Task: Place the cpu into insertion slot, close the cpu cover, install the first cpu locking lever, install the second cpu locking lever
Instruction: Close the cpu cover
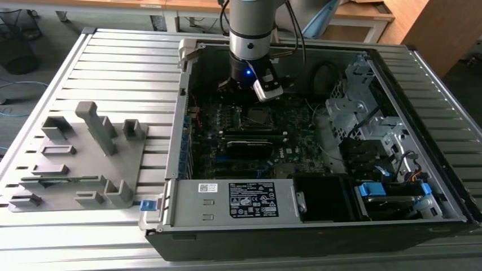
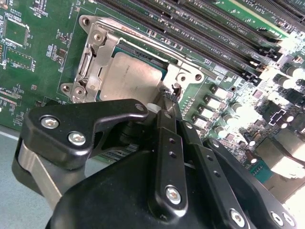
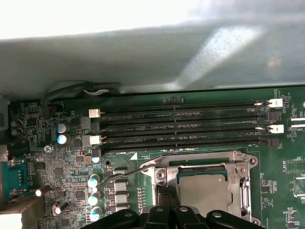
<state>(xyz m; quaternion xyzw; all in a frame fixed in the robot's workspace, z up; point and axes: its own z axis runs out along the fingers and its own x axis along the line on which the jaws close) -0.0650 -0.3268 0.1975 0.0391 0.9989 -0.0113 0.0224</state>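
Inside the computer case (image 1: 175,152), toward twelve o'clock in the exterior view, hangs over the motherboard (image 1: 211,130). Holds gripper (image 2: 167,102) pinched narrow beside the cpu cover (image 2: 95,62), folded over the cpu (image 2: 128,81) in the insertion slot (image 2: 141,50), probably to reach the locking lever (image 3: 125,173).

cpu (image 2: 126,76) partly behind gripper (image 2: 167,101)

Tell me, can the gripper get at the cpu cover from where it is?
Probably yes. The gripper sits right at the edge of the cpu cover, which lies down over the cpu, and nothing stands between them.
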